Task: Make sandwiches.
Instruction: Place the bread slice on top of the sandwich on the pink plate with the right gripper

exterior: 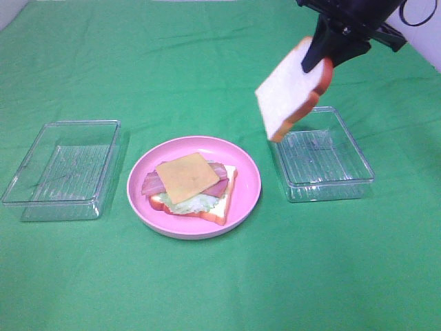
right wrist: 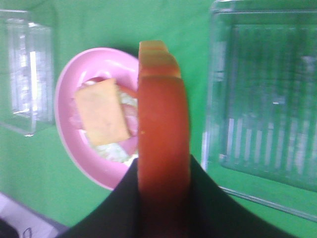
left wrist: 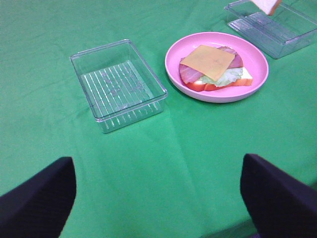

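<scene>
My right gripper (exterior: pixel 318 61) is clamped on the top bread slice (exterior: pixel 291 88), holding it tilted in the air above the far-left corner of the right clear tray (exterior: pixel 329 160). My left gripper (left wrist: pixel 158 198) hangs over the green cloth (exterior: pixel 220 276) with its fingers spread wide and nothing between them. On the pink plate (exterior: pixel 244 176), between the two trays, the open sandwich (exterior: pixel 193 186) lies: bread, lettuce, bacon, cheese slice (exterior: pixel 187 176) on top. The left clear tray (exterior: pixel 62 169) sits beside it.

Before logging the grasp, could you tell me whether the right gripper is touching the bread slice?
Touching: the right wrist view shows the right gripper clamping the bread slice on both sides.
</scene>
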Controlling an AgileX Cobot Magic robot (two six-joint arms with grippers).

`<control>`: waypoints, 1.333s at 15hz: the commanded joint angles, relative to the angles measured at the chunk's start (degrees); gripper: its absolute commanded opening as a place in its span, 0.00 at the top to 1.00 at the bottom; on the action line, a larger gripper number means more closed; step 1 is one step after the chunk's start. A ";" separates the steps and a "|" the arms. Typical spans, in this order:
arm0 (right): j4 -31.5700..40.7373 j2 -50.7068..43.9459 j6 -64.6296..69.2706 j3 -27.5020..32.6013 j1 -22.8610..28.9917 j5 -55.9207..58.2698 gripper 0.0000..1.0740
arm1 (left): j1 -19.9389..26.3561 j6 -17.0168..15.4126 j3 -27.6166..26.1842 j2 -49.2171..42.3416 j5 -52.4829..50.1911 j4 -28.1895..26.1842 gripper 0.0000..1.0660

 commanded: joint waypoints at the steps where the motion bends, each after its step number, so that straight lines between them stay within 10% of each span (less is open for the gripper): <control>1: 11.17 -0.57 -5.96 6.13 4.07 -5.21 1.00 | -0.11 0.11 0.06 -1.15 -0.63 -0.34 0.20; 7: 36.73 3.04 -18.51 22.46 11.40 -20.11 1.00 | -0.11 0.11 0.06 -1.15 -0.63 -0.34 0.20; 14: 36.96 8.88 -18.85 24.58 12.66 -24.81 1.00 | -0.11 0.11 0.06 -1.15 -0.63 -0.34 0.20; 16: 33.06 8.88 -17.82 24.58 12.66 -25.95 0.67 | -0.11 0.11 0.06 -1.15 -0.63 -0.34 0.20; 20: 25.50 7.73 -14.67 24.52 12.66 -27.16 0.39 | -0.11 0.11 0.06 -1.15 -0.63 -0.34 0.20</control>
